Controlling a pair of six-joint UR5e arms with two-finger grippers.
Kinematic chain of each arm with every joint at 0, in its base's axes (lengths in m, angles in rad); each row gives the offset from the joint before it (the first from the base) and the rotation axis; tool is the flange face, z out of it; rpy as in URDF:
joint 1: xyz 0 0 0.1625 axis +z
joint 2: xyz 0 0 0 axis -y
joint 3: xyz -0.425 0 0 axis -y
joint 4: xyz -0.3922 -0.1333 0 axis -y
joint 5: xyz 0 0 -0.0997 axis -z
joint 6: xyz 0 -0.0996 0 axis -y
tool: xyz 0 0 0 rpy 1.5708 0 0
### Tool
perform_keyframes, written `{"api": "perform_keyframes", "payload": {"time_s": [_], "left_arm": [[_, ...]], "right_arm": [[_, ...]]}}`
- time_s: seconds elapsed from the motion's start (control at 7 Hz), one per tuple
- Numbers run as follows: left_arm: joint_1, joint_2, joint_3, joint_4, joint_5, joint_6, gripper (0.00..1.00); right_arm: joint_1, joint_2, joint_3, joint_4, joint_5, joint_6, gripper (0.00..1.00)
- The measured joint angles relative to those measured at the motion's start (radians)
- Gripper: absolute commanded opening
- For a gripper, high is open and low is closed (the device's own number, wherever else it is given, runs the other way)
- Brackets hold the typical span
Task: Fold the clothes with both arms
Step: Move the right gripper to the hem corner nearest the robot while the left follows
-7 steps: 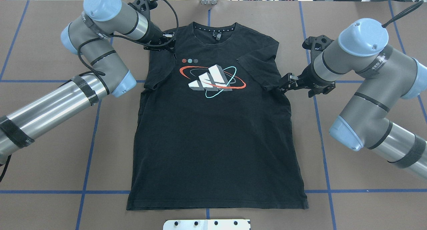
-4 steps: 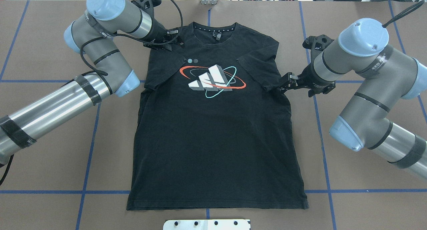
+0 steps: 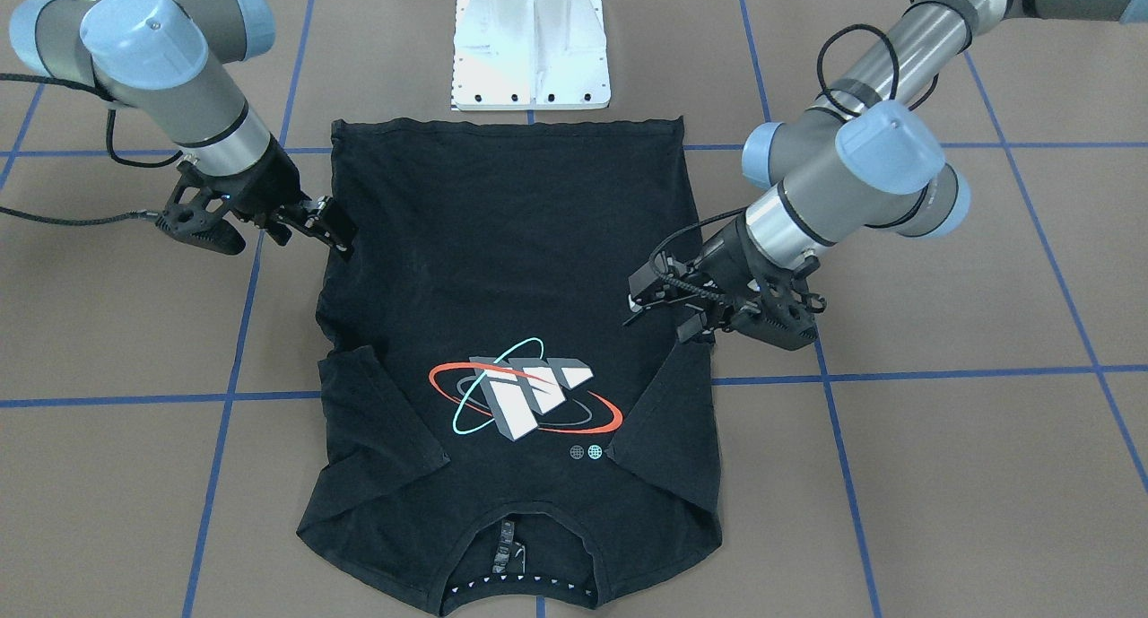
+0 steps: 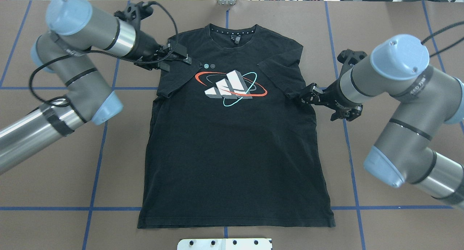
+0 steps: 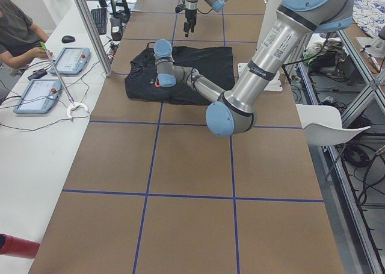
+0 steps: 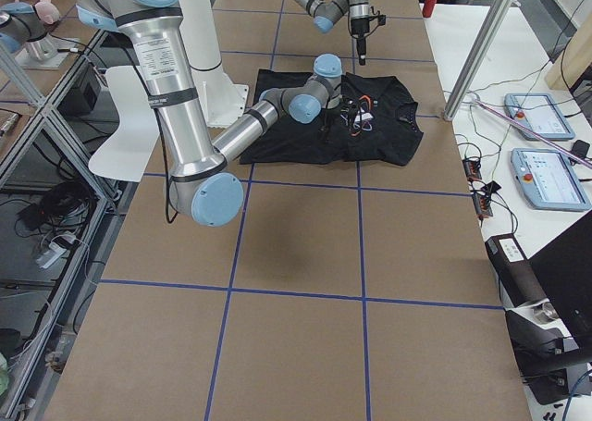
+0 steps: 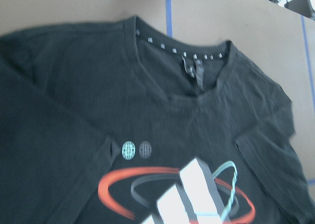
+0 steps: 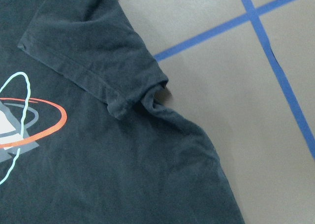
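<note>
Swinging its elbow outward over the brown, blue-taped worktop [image 4: 391, 21], the grey metal left arm [image 4: 83, 68] has drawn the black two-finger left end effector [image 4: 180, 56] up and away from the collar of the black short-sleeved T-shirt [image 4: 232, 152]. Its jaws look parted with no cloth between them. It hovers over the left sleeve [image 4: 177, 77], which lies turned in over the chest just as it did a moment ago. The right end effector [image 4: 307, 95] has edged slightly toward the hem, near the right sleeve [image 4: 281, 76], also turned in. It too seems parted and empty, just beside that sleeve. The shirt itself has not shifted: flat, logo up, collar away from the robot, mid-worktop. Both sleeves appear done, so I judge the arms are repositioning for the body folds.
</note>
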Motion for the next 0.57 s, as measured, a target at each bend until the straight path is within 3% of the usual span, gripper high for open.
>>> {"api": "perform_keyframes", "payload": {"time_s": [0.29,0.57], "left_arm": [[0.000,0.058,-0.090,0.000,0.003,-0.023,0.91],[0.005,0.068,-0.112,0.000,0.006,-0.032,0.91]], "right_arm": [[-0.146,-0.085,0.129,-0.002,-0.138,0.298,0.99],[-0.297,-0.185,0.210,-0.002,-0.277,0.470,0.97]]}}
